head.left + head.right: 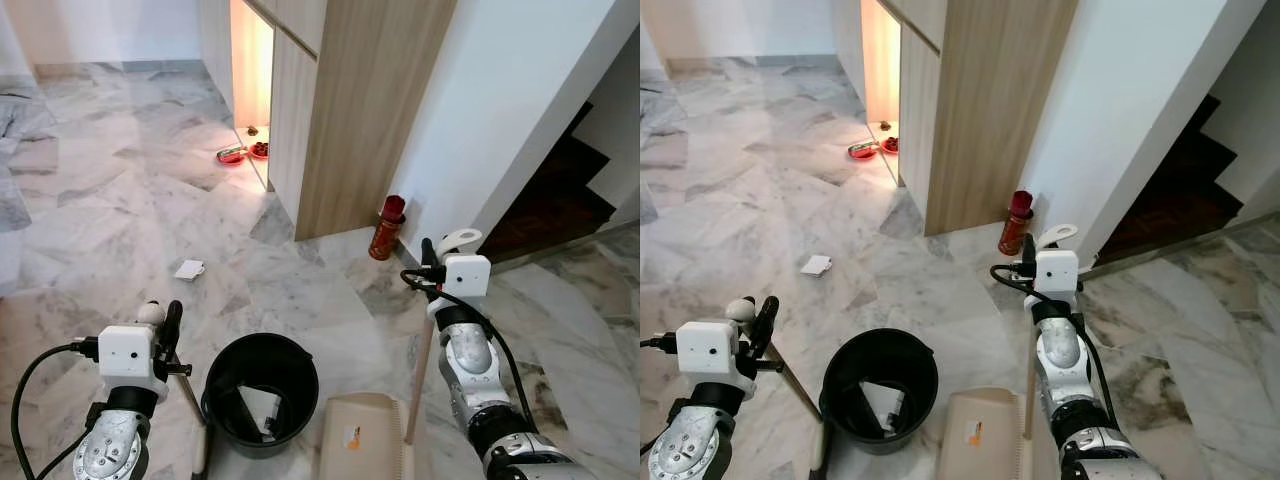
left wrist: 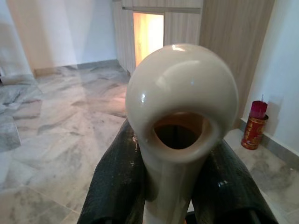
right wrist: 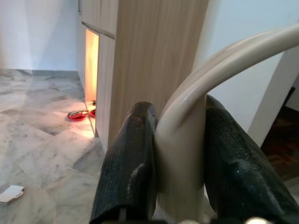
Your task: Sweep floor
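left end effector (image 2: 180, 186): black fingers pinched on the cream plastic looped handle top (image 2: 182, 107) of a thin brown stick (image 1: 188, 392); held well above the floor at the robot's left, next to the bucket.
stick, left: runs down from the grip to the floor beside the bucket; whether it belongs to the dustpan or the brush, can't tell.
right end effector (image 3: 180, 177): black fingers clamped on a cream curved loop handle (image 3: 224, 65) topping a light wooden pole (image 1: 418, 375); held at the robot's right, raised above the floor.
pole, right: near upright, lower end next to the beige pan.
beige flat plastic dustpan-like pan (image 1: 362, 437): on the floor directly in front of the robot, between the bucket and the wooden pole, close to both.
black round plastic bucket (image 1: 262, 392): on the floor between the two arms; white paper scraps inside.
small white paper scrap (image 1: 189, 268): on the grey-white marble tile floor (image 1: 110, 200), ahead of the bucket, well apart from it.
red cylindrical canister (image 1: 387, 228): upright on the floor at the corner of the light wood cabinet (image 1: 340, 110), just beside the white wall (image 1: 500, 110).
red dishes (image 1: 240, 153): on the floor in the lit gap of the cabinet, far from the robot.
dark opening (image 1: 560, 200): right of the white wall, contents unclear.
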### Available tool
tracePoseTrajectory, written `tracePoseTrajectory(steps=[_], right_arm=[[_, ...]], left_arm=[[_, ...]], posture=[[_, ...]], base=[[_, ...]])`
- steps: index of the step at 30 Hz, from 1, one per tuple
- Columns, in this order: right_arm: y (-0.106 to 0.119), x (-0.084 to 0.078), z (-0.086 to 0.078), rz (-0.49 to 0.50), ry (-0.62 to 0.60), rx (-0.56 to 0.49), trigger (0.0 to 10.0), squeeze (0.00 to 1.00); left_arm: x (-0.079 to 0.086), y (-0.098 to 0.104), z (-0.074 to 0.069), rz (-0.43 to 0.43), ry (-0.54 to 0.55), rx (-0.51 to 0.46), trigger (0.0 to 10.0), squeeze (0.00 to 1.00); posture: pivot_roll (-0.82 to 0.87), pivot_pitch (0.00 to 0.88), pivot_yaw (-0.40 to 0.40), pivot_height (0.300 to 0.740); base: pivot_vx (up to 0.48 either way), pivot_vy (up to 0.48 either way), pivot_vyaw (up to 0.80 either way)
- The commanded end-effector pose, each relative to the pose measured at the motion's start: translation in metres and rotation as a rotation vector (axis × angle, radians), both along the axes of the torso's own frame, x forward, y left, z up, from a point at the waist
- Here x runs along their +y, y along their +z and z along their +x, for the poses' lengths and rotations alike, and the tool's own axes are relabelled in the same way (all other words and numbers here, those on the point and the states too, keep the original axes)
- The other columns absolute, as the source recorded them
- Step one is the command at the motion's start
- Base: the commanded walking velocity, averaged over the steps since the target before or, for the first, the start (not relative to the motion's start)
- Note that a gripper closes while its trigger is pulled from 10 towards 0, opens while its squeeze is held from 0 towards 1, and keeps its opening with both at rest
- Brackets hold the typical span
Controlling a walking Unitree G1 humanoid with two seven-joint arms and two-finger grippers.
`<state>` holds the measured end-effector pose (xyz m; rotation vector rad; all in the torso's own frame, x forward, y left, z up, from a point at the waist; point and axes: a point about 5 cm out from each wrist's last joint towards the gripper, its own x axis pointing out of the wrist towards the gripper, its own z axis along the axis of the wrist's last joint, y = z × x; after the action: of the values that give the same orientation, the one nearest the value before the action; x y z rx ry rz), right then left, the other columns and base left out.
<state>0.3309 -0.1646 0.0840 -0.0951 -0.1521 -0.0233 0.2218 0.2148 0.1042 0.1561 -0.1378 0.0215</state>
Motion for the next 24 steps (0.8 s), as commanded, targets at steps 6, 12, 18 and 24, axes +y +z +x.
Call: tracePoseTrajectory(steps=[6, 12, 18, 24], right_arm=[[0.0075, -0.0076, 0.004, 0.01, -0.032, -0.029, 10.0, 0.0], [0.0059, -0.0038, 0.0033, 0.022, -0.03, -0.026, 10.0, 0.0], [0.0099, -0.0047, 0.0057, 0.014, -0.012, -0.035, 10.0, 0.0], [0.0109, -0.0056, 0.0066, 0.014, -0.014, -0.036, 10.0, 0.0]], left_arm=[[-0.0055, 0.0067, 0.0053, 0.028, -0.04, -0.025, 10.0, 0.0], [-0.006, 0.0067, 0.0045, 0.031, -0.038, -0.024, 10.0, 0.0], [-0.0078, 0.006, 0.0041, 0.029, -0.038, -0.023, 10.0, 0.0], [-0.0072, 0.0045, 0.0029, 0.03, -0.031, -0.018, 10.0, 0.0]], posture=[[0.21, 0.0, -0.114, 0.74], [0.21, 0.0, -0.112, 0.74], [0.2, 0.0, -0.119, 0.74], [0.19, 0.0, -0.118, 0.74]], base=[[0.0, 0.0, 0.0], [0.0, 0.0, 0.0], [0.0, 0.0, 0.0], [0.0, 0.0, 0.0]])
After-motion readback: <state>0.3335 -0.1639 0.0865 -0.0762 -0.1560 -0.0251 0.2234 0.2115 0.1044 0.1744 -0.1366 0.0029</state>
